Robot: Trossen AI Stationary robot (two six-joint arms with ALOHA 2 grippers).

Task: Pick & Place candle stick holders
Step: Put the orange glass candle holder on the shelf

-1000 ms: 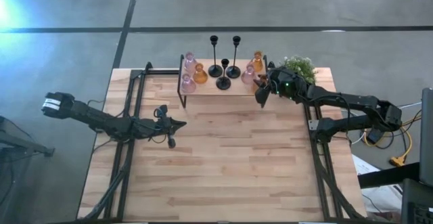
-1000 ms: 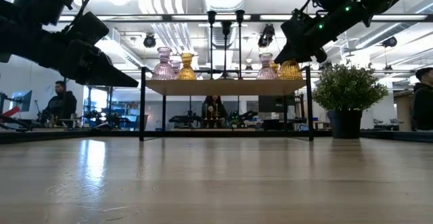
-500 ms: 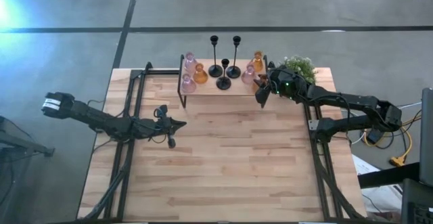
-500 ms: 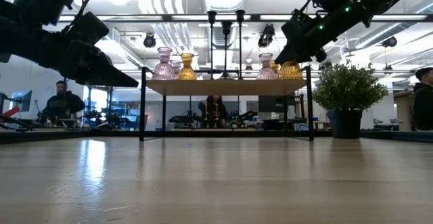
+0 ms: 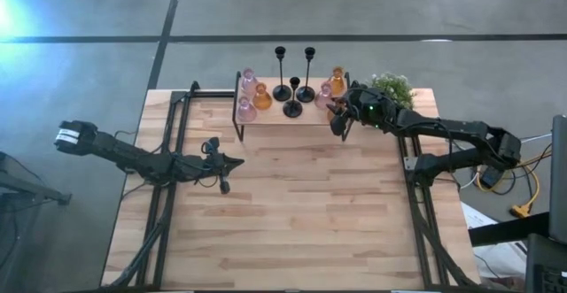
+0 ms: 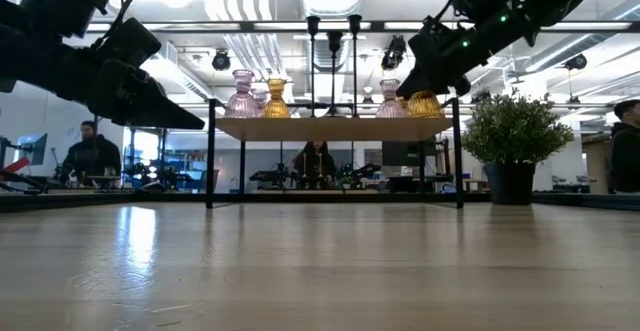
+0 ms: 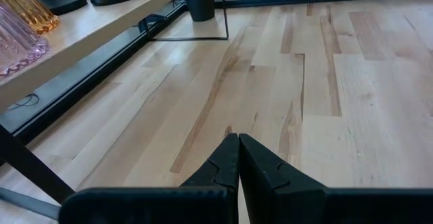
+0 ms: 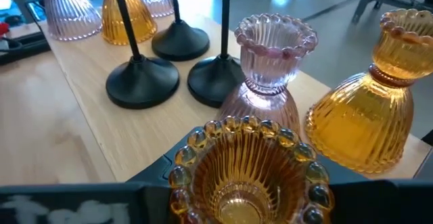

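Observation:
A raised wooden shelf (image 5: 283,116) stands at the table's far middle. Three black candle stick holders (image 5: 292,89) stand on it on their round bases, with pink and amber glass ones (image 5: 248,98) left of them. A pink one (image 8: 270,68) and an amber one (image 8: 369,116) stand at the right. My right gripper (image 5: 339,123) is at the shelf's right near corner, shut on another amber glass holder (image 8: 247,170). My left gripper (image 7: 238,139) hovers shut over the table's left part, touching nothing. My right gripper holds the amber holder by its upper part, at the beaded rim (image 8: 203,139), between its two fingers. It comes slanting down from the table's right. The holder stands upright with its bulb (image 6: 427,103) below the fingers, base level with the shelf top. Whether the base rests there I cannot tell.
A small green plant (image 5: 392,89) in a dark pot stands right of the shelf, close behind my right arm. Black frame rails (image 5: 173,151) run along the table's left and right sides. Bare wood (image 5: 301,204) lies in front of the shelf. People sit in the room beyond.
My right gripper has edged slightly toward the table's left at the shelf's right end. The amber holder between its fingers has moved with it.

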